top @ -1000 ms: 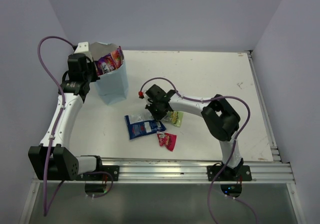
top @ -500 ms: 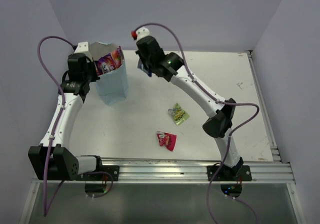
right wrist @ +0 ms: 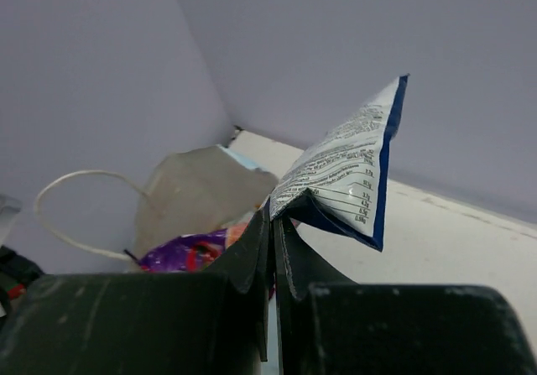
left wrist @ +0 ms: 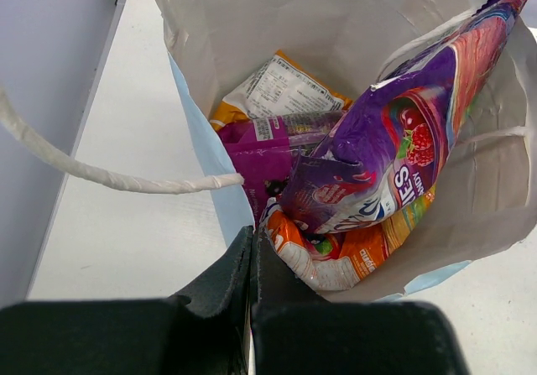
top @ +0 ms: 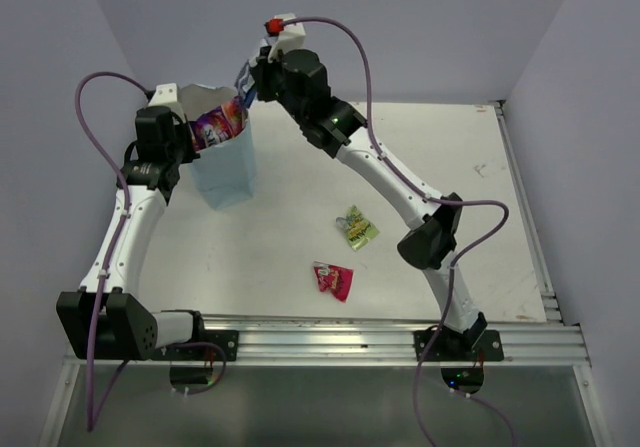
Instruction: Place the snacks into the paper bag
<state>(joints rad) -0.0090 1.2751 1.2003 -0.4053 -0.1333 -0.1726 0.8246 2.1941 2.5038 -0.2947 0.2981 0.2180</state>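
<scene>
Left end effector (left wrist: 252,245) pinches the bag (top: 228,172) rim open, right end effector (right wrist: 273,220) clamps the blue-and-white packet (right wrist: 348,169) above the far rim, so it should centre over the gap beside the purple packet (left wrist: 377,157) before release.

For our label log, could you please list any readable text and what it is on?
"IES": white letters on the purple packet in the paper bag.
Printed table on the blue-and-white packet in the right gripper: too small.
Table on the orange-and-white packet: too small.
</scene>
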